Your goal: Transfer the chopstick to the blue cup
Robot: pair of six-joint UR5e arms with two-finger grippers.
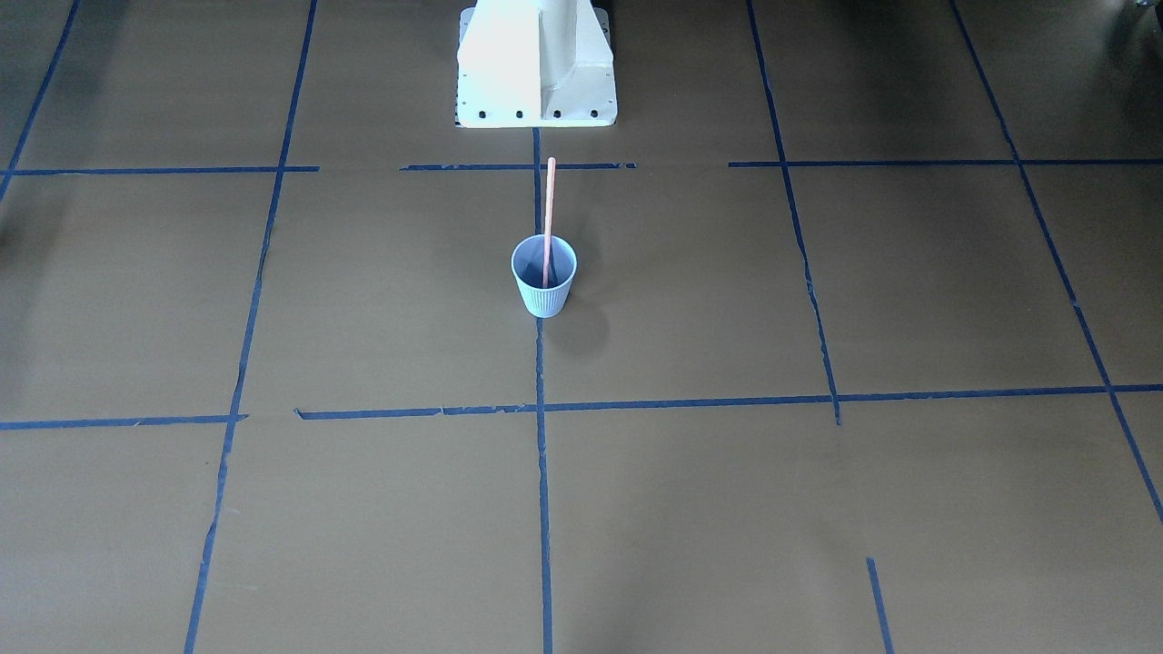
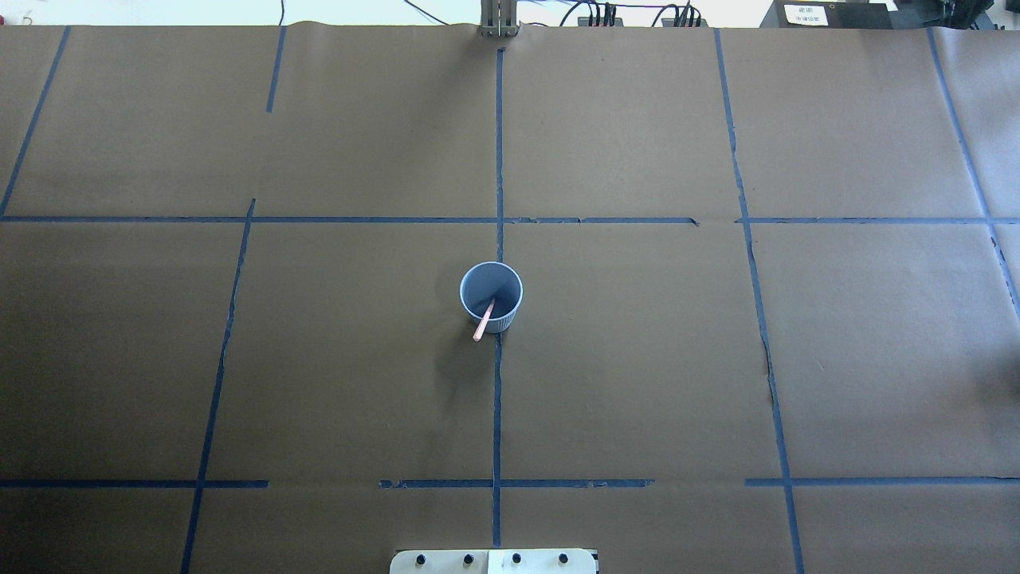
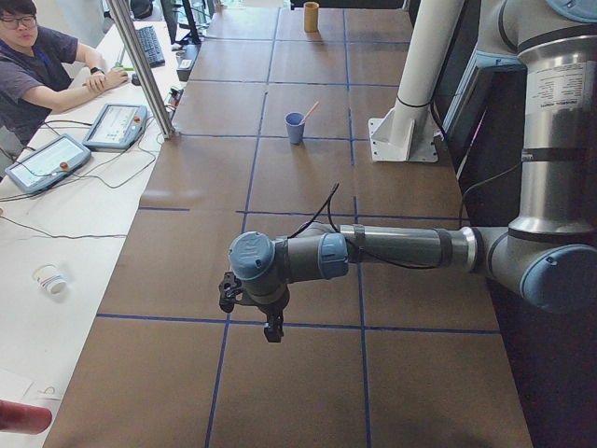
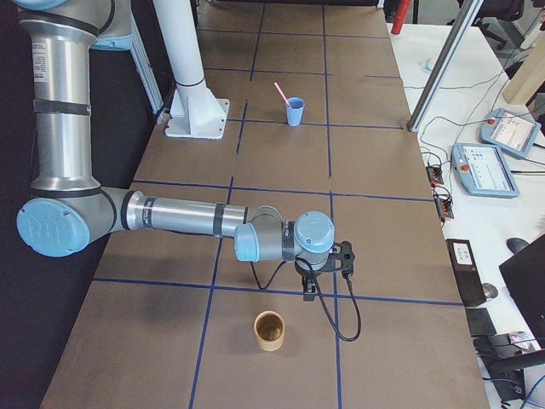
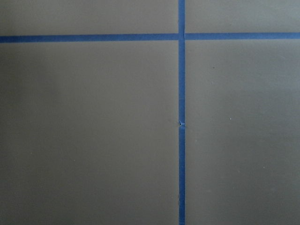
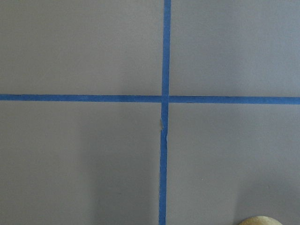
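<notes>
Left pincer and right pincer point down (jaw state unclear).

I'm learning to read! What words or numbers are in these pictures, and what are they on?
Nothing can be read.
White sticker on the silver arm tube: print too small.
White label on the dark box: blurred.
Grey tablet screen: too small.
Pale blue ribbed cup: no writing.

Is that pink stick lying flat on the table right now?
No, the chopstick stands tilted in the blue cup, with its lower end inside and its upper part sticking out above the rim.
</notes>
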